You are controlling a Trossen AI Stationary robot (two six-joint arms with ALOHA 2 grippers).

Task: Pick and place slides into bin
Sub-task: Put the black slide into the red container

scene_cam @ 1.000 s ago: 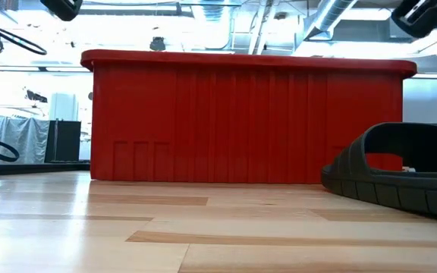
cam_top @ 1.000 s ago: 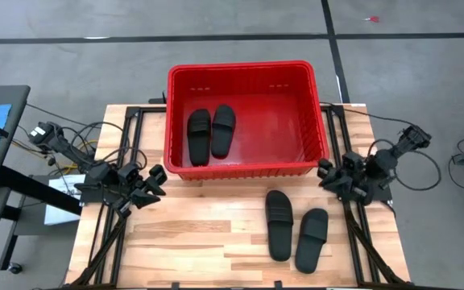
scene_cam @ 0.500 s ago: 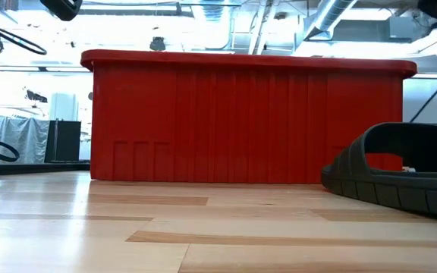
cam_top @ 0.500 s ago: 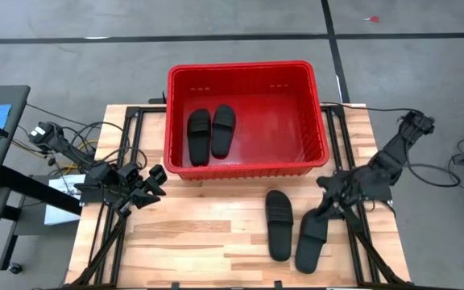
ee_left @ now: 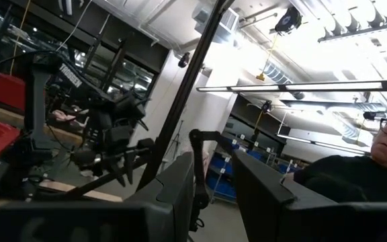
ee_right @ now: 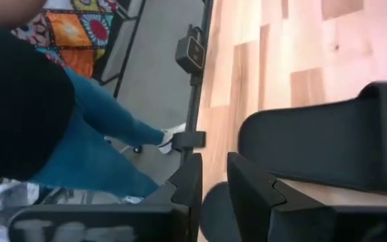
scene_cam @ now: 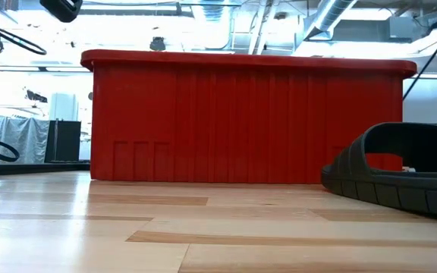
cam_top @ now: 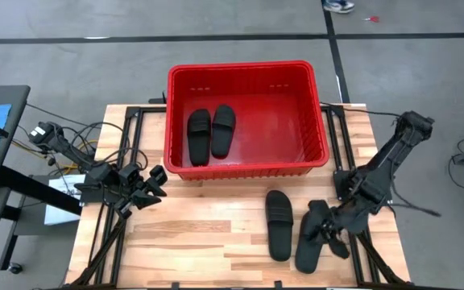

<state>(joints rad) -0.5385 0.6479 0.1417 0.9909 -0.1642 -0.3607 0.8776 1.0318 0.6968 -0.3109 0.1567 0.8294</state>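
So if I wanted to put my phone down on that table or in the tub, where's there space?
The bin's right half is bare floor; two slides lie in its left half. The table is free on its left and middle, between the left gripper and the slide. It's crowded on the right, where the right gripper hangs over the last slide.

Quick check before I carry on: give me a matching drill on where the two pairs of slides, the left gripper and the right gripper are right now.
Things:
1. slides pair one
2. slides pair two
3. left gripper
4. right gripper

Places:
A. over the rightmost slide on the table
B. on the wooden table, in front of the bin
C. beside the bin's front left corner, clear of any slide
D. side by side on the bin floor

Pairs: 1-D, 2-B, 3-C, 4-A
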